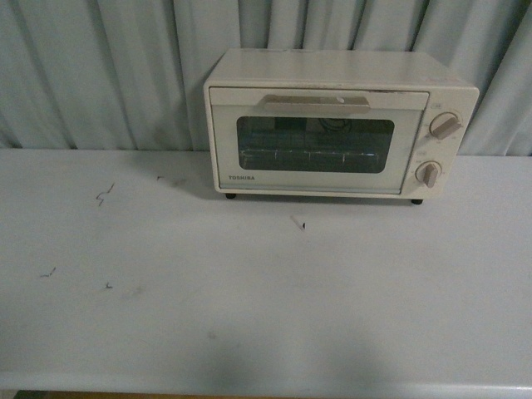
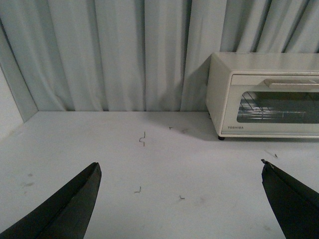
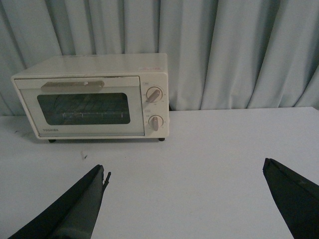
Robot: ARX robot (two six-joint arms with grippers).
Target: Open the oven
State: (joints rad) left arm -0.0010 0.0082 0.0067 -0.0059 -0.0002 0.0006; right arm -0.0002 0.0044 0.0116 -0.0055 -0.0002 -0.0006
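Observation:
The cream-white oven [image 1: 337,125] stands at the back of the white table, against the curtain. Its dark glass door is shut, with the beige bar handle [image 1: 316,103] along the top and two beige knobs [image 1: 445,126] on its right side. A wire rack shows behind the glass. The oven also shows in the left wrist view [image 2: 264,94] and the right wrist view [image 3: 92,97]. Neither arm shows in the front view. My left gripper [image 2: 179,172] is open and empty, well short of the oven. My right gripper [image 3: 183,172] is open and empty, also short of it.
The white table [image 1: 249,291] carries small dark scuff marks [image 1: 104,195] on its left part and a small scrap [image 1: 298,223] in front of the oven. A grey pleated curtain [image 1: 100,75] hangs behind the table.

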